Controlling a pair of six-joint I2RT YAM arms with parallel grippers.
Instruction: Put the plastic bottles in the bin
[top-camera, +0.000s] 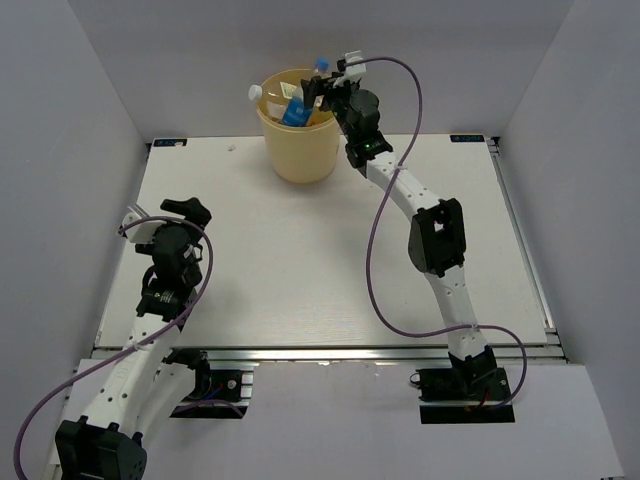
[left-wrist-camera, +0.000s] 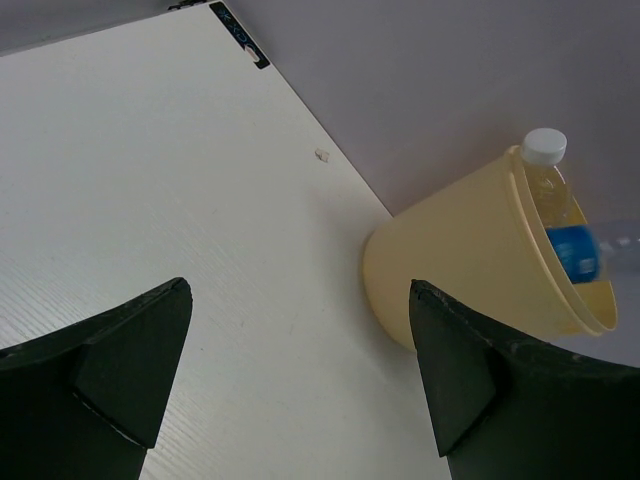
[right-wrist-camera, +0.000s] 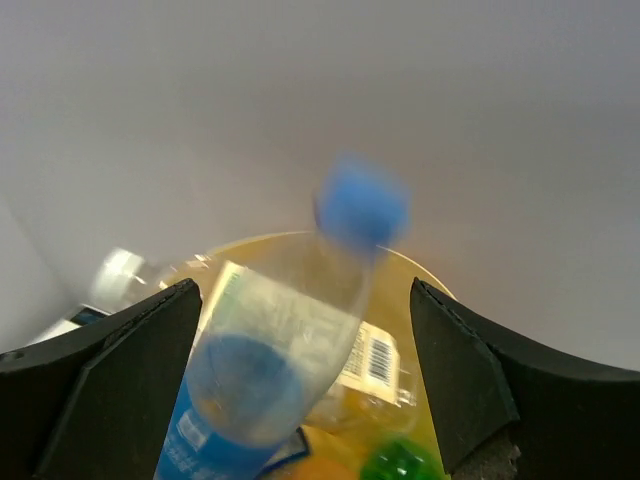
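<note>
The pale yellow bin (top-camera: 300, 150) stands at the back of the table and holds several plastic bottles (top-camera: 293, 108). My right gripper (top-camera: 327, 88) hovers over its rim, jaws wide open. In the right wrist view a clear bottle with a blue label and blue cap (right-wrist-camera: 270, 370) is blurred between my fingers (right-wrist-camera: 305, 290), tilted into the bin (right-wrist-camera: 425, 275), touching neither pad. Below lie a cream-labelled bottle (right-wrist-camera: 375, 355), a green one (right-wrist-camera: 400, 465) and an orange one. My left gripper (top-camera: 165, 215) is open and empty, raised at the left. It also shows in the left wrist view (left-wrist-camera: 298, 290), which faces the bin (left-wrist-camera: 470, 250).
A white-capped bottle (left-wrist-camera: 548, 175) leans out over the bin's rim. A small white scrap (top-camera: 232, 147) lies on the table left of the bin. Grey walls enclose the table on three sides. A purple cable (top-camera: 380, 240) loops beside the right arm.
</note>
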